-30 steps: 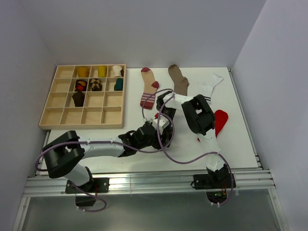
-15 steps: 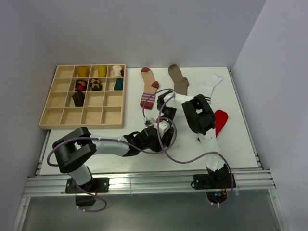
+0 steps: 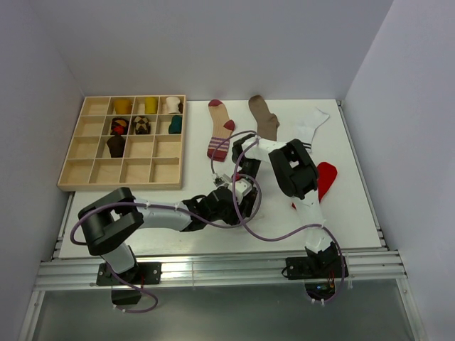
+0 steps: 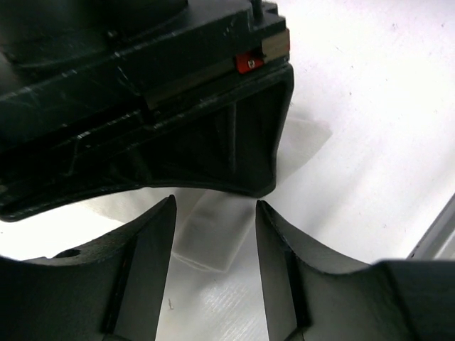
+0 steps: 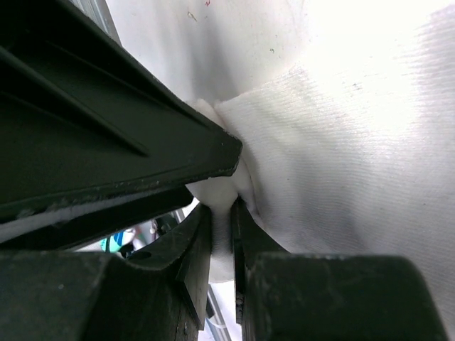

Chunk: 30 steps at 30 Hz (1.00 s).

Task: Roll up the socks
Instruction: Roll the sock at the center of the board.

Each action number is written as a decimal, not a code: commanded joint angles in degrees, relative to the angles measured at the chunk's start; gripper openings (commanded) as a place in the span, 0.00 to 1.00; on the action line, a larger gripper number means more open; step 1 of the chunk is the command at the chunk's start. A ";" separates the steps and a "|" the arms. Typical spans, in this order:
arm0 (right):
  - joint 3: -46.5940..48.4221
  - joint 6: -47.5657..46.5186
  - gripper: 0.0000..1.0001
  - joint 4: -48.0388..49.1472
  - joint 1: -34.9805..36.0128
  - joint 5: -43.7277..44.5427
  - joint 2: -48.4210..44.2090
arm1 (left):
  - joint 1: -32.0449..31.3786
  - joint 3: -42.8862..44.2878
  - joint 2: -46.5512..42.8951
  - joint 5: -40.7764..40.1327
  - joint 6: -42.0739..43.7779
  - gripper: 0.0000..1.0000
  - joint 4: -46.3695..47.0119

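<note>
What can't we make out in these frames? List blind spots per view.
- Right wrist: the right hand pinches the white sock. The frame cuts off the sock's extent, and the upper right is washed out.
- Left wrist: the right arm fills the view; fabric beyond the left hand is blurred.
- Top: the grasp spot is hidden under the arms; the red sock is partly covered.
- Top: tray contents are too small to identify.

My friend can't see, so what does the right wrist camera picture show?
The right arm's black fingers pinch a fold of a plain white fabric sock. A big black part of the left arm fills the upper left.
</note>
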 commanded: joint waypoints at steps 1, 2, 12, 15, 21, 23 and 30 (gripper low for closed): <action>-0.14 -0.72 0.19 4.26 -0.33 4.13 2.12 | -0.01 -0.47 -0.15 2.44 -0.33 0.52 2.76; -0.14 -0.89 0.19 4.26 -0.33 4.13 2.12 | -0.01 -0.21 0.73 2.53 -0.59 0.50 2.15; -4.08 1.30 0.28 8.56 -1.73 2.20 -2.27 | 1.39 -3.80 1.70 4.81 -6.74 0.03 6.45; -8.99 2.27 0.38 12.77 -4.36 -0.09 -7.98 | 2.79 -5.82 1.44 7.79 -8.94 0.00 7.77; -15.08 2.81 0.53 18.58 -15.96 -8.60 -22.31 | 10.16 -12.16 0.03 20.69 -15.52 0.00 15.24; -15.17 2.45 0.53 18.23 -18.86 -10.11 -26.33 | 11.84 -11.55 0.64 24.57 -16.41 0.00 14.89; -31.05 7.37 0.56 38.07 -20.64 -5.10 -49.25 | 17.73 -6.01 2.49 38.91 -20.37 0.00 9.02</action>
